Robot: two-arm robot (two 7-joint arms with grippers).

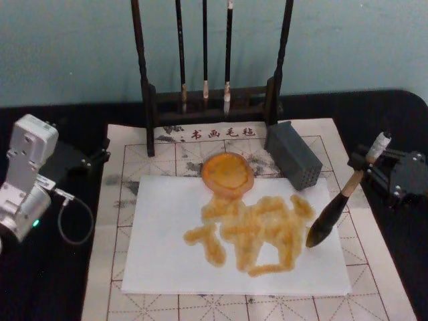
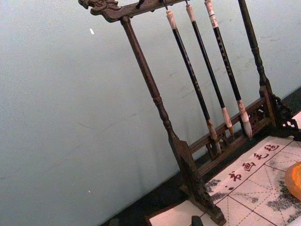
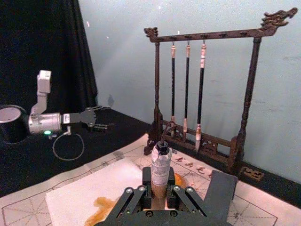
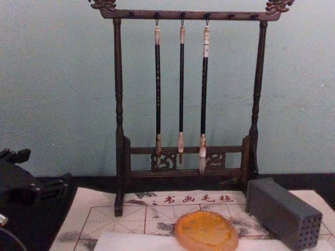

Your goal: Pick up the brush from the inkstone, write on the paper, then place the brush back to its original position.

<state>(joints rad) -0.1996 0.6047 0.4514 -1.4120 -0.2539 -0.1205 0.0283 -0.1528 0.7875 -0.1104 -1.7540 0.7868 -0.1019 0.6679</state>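
Observation:
My right gripper (image 1: 358, 164) is shut on the brush (image 1: 334, 210), gripping its pale upper handle just below the white cap. The brush slants down to the left, and its dark bristles sit over the right edge of the paper (image 1: 164, 247). Wet orange strokes (image 1: 261, 234) cover the middle of the sheet. The round amber inkstone (image 1: 227, 172) rests at the paper's far edge, left of the brush. In the right wrist view the fingers (image 3: 136, 195) clamp the handle (image 3: 161, 165). My left gripper (image 1: 93, 159) is parked open at the far left, off the mat.
A dark wooden rack (image 1: 210, 100) with three thin hanging brushes (image 4: 181, 89) stands at the back. A grey perforated block (image 1: 294, 155) lies right of the inkstone. A beige gridded mat (image 1: 127, 174) lies under the paper, on a black cloth.

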